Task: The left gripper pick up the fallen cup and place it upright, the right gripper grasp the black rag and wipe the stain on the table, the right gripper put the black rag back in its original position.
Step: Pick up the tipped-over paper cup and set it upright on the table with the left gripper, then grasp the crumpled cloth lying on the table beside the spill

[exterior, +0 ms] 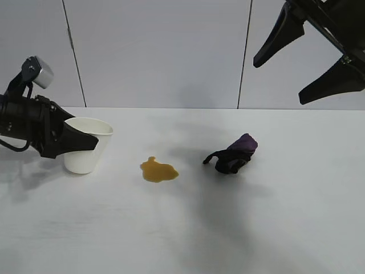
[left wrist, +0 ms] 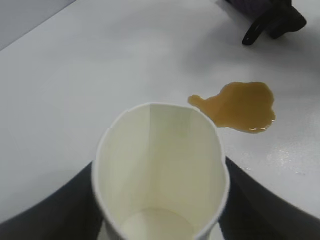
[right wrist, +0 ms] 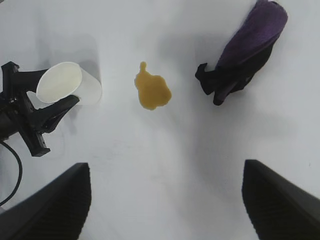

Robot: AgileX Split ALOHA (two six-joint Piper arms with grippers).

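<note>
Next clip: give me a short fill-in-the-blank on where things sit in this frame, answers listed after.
1. The cup stands on the table with its mouth facing ____.
2. The left gripper has one of its fingers on each ____ of the cup.
3. Between the cup and the black rag lies the ____.
4. The right gripper hangs ____ the table, touching nothing.

Missing words: up; side; stain; above

cup base (left wrist: pixel 155 227): running off the left wrist view's lower edge
black rag (left wrist: pixel 272 17): being cropped by that view's top edge
right tool (exterior: pixel 305 57): its arm leaving the exterior view's corner
</note>
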